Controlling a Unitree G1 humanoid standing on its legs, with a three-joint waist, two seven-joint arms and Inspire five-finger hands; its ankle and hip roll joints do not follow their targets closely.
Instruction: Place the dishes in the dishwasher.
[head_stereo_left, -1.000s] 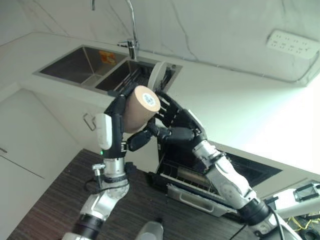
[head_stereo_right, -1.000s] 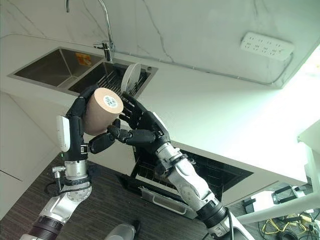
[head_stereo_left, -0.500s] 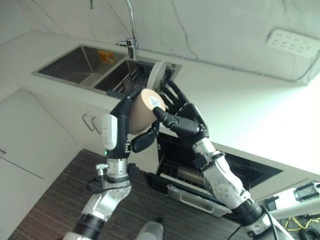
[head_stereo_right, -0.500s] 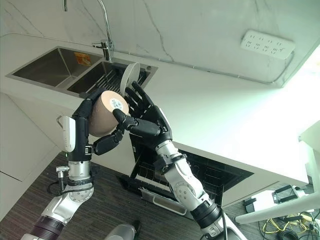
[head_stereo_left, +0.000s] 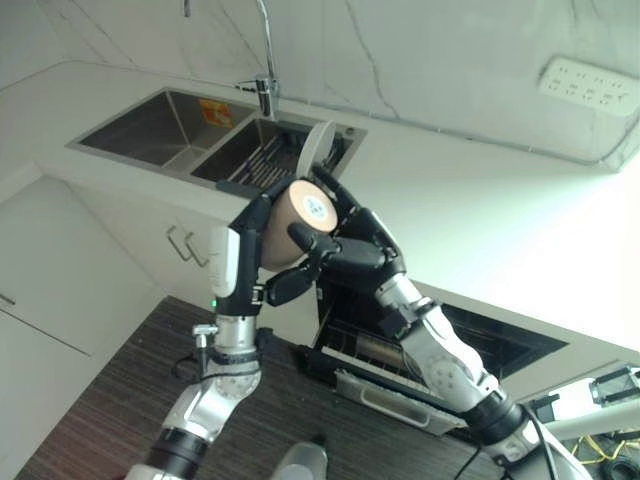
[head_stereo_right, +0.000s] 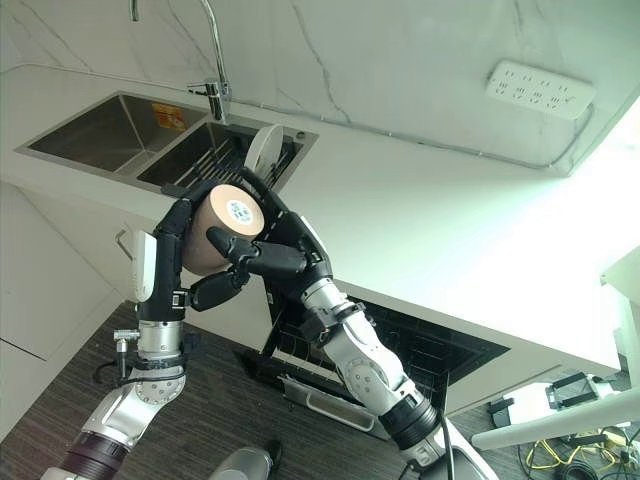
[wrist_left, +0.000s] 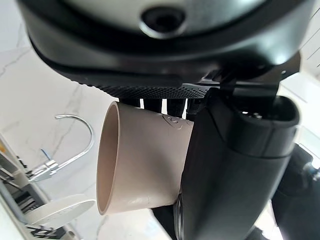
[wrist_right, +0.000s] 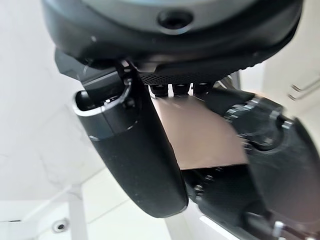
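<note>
A beige cup (head_stereo_left: 295, 225) is held in the air in front of the counter edge, its base with a round sticker turned towards me. My left hand (head_stereo_left: 235, 268) grips it from the left, with fingers and thumb curled round its wall (wrist_left: 140, 160). My right hand (head_stereo_left: 355, 252) comes from the right. Its fingers lie behind the cup and its thumb (wrist_right: 135, 150) crosses the front, closing on the cup (wrist_right: 200, 135). Only my left hand holds it so far.
Below the hands the dishwasher (head_stereo_left: 400, 375) stands open under the white counter (head_stereo_left: 480, 210), with its rack pulled out. A double sink (head_stereo_left: 150, 130) with a faucet (head_stereo_left: 262, 60) holds a dish rack with a white plate (head_stereo_left: 318, 150). A power strip (head_stereo_left: 585, 85) sits on the wall.
My right hand has shifted and turned slightly at the cup, with its fingers still spread. The left hand has kept its grip and shifted slightly right.
</note>
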